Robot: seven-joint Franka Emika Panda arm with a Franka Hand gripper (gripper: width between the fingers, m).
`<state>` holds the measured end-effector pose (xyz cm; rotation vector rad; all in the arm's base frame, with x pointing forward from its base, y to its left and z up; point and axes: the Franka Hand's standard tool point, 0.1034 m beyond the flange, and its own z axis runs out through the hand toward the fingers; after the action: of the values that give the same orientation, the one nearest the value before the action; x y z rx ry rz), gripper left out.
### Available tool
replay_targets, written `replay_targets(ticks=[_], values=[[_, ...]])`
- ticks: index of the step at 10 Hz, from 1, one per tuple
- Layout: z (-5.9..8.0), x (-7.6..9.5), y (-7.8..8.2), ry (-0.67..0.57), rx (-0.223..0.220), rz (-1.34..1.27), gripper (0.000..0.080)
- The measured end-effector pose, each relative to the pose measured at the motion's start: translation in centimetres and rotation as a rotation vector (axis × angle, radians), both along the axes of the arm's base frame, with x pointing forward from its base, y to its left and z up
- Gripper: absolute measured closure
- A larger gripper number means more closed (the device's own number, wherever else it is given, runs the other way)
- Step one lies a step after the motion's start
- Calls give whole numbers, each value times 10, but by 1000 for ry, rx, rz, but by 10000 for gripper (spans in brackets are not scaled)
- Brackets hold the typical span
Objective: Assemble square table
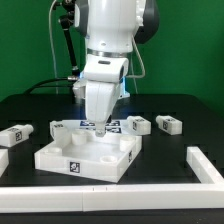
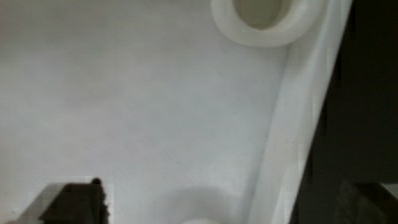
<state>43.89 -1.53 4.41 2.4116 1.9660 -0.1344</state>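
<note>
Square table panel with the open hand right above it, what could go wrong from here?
1. The hand straddles the rim of the panel near a corner hole; an off-centre pinch may twist the panel.
2. If the panel slides, it could knock the leg post lying close beside it.

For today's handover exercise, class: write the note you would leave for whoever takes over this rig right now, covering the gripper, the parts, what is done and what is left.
Gripper: open, empty, low over one edge of the square panel.
Parts: the panel lies flat on the table. Leg posts lie loose, two at the exterior view's left, two at its right.
Done: no leg visibly fitted.
Left: mount the legs.
</note>
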Motion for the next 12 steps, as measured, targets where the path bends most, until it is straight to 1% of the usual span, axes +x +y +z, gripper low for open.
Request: replay_targets(ticks=[1,2,3,4,6,7,8,9,10,12], values=[[-2,-2,-2,5,2,-16,150],[-11,-13,-9,35,20,-108,150],[-19,-19,-11,73,28,-155,150],[-25,-19,-7,81,30,-163,150],[-34,-24,9,90,33,-191,150],[-35,-24,13,91,34,-186,150],[-35,-24,11,92,34,-187,150],[-35,-25,11,92,34,-187,196],[-35,-25,11,92,34,-187,196],[-35,-25,12,92,34,-187,554]])
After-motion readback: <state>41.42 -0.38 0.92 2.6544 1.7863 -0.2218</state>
